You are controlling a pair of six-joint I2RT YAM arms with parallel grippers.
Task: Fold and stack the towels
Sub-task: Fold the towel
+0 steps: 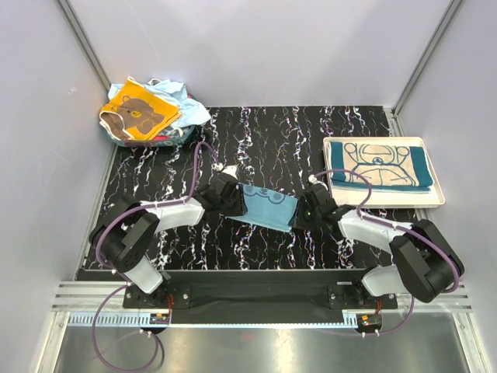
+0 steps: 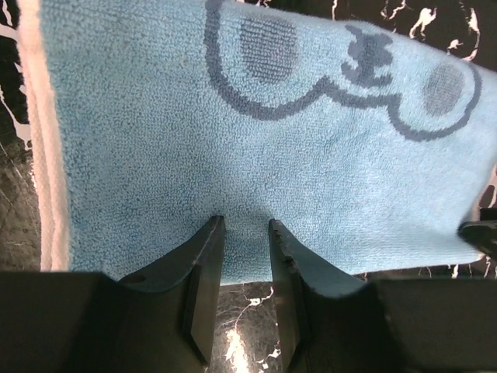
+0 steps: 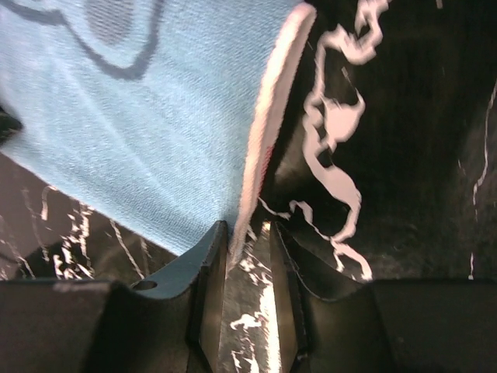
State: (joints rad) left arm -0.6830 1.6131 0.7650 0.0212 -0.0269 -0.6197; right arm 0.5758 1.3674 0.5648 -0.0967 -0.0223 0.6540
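- Light-blue terry towel (image 1: 268, 206), printed with a darker animal face, lies at the centre of the black white-veined table (image 1: 264, 140), between both grippers.
- Left arm: reaches low toward centre with its elbow folded back. Left gripper (image 2: 245, 229) has its jaws parted astride the towel's near edge; the cloth is flat and unpinched.
- Right arm: mirrored, low, angled inward. Right gripper (image 3: 248, 229) has its jaws parted at the white-hemmed corner, with the cloth partly between them and nothing grasped.
- Teal-and-beige folded towel (image 1: 380, 165) rests on the white tray (image 1: 435, 194), at right.
- Orange bear towel (image 1: 138, 113) tops the heap of loose towels (image 1: 182, 113) in the far-left corner.
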